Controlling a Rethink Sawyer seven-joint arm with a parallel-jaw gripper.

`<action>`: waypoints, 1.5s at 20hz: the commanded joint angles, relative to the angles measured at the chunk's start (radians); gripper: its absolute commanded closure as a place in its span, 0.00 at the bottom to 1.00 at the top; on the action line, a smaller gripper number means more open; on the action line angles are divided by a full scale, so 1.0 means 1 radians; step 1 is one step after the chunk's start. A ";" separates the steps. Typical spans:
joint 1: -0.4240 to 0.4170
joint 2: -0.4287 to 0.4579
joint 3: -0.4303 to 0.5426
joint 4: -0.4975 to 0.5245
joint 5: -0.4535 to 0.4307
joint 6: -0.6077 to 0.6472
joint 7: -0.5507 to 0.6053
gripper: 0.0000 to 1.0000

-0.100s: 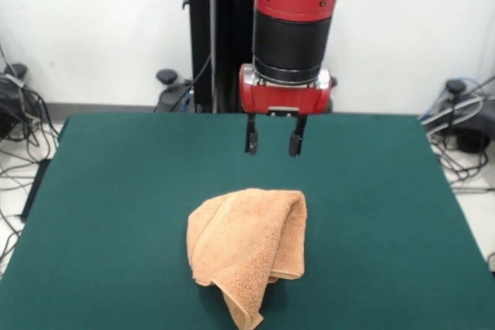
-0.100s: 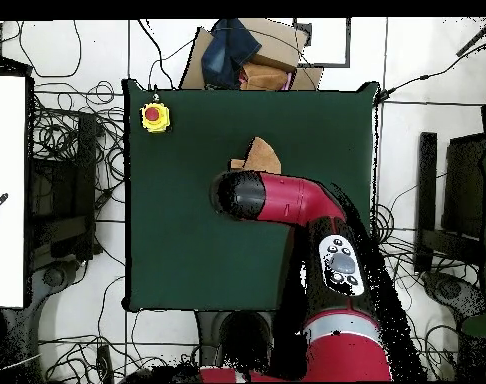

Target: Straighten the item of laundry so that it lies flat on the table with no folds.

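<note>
Towel: I see the peach-orange towel lying in a soft heap on the table. It is folded over itself, with a thick rolled fold along the top and right side, and one corner hangs down to a point at the front edge of the front view.
Towel place: in the front view it sits at the near middle of the green top. From overhead I only see a small piece of the towel peeking out past the arm's end.
Gripper: my gripper hangs in the air above the table, behind the towel and not touching it. Its two black fingers point straight down with a clear gap between them, and they hold nothing.
Arm: the red and black arm reaches over the table, and its dark round end covers most of the towel in the overhead view.
Button: a red button on a yellow box sits near one corner of the table, well apart from the towel.
Around the table: lots of cables lie on the floor.
</note>
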 commanded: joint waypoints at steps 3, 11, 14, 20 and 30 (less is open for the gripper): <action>0.016 0.027 0.072 0.010 -0.068 0.022 0.011 0.00; 0.041 -0.047 0.066 -0.020 -0.025 0.193 0.007 0.00; 0.025 -0.027 0.082 -0.058 -0.023 0.209 -0.013 0.00; 0.009 0.011 0.095 -0.115 -0.039 0.220 -0.037 0.00; 0.022 0.094 0.089 -0.212 -0.051 0.188 -0.018 0.00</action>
